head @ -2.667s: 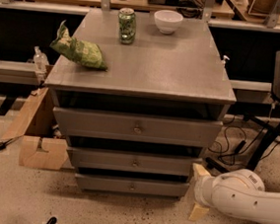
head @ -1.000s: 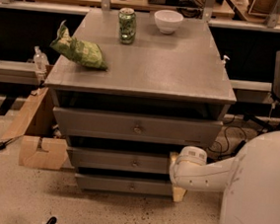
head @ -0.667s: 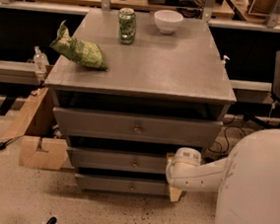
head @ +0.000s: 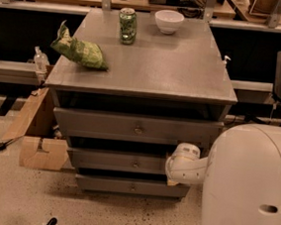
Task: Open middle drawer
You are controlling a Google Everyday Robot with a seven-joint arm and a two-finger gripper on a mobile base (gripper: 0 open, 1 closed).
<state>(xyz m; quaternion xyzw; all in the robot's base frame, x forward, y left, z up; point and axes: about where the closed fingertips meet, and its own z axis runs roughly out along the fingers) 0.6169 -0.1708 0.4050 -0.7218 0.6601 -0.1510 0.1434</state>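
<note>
Gripper (head: 174,174) at middle drawer (head: 111,160) — right end, seemingly touching.

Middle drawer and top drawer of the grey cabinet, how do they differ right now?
The top grey drawer has a taller front; the middle grey drawer has a shallower one. The top drawer's front shows in full, while the middle drawer's right end is hidden behind the robot's white arm, with the claw at that end, to the right of its small round brass knob. Both are wide, flat and grey, each with a brass knob at the centre.
</note>
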